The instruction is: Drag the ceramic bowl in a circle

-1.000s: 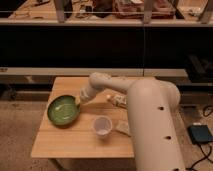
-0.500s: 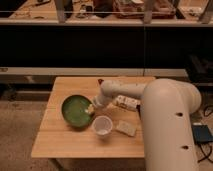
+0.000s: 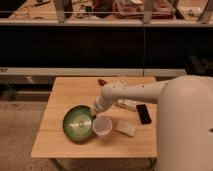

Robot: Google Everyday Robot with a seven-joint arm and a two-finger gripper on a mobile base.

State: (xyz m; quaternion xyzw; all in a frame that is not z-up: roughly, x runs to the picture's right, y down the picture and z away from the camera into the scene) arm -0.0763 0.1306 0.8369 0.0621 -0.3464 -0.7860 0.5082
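My gripper (image 3: 95, 111), jaws closed, pinches the wide glossy green ceramic bowl (image 3: 77, 122) at its rim, just beside a small white cup (image 3: 102, 126).

You have one view only. It looks down from high beside the robot's white body (image 3: 187, 125), which fills your lower right corner, across a wooden table (image 3: 62, 95) toward a dark counter (image 3: 75, 45) behind. The whole tabletop shows at middle distance. The gripper (image 3: 95, 111) sits near centre, at the right rim of the green bowl (image 3: 77, 122).
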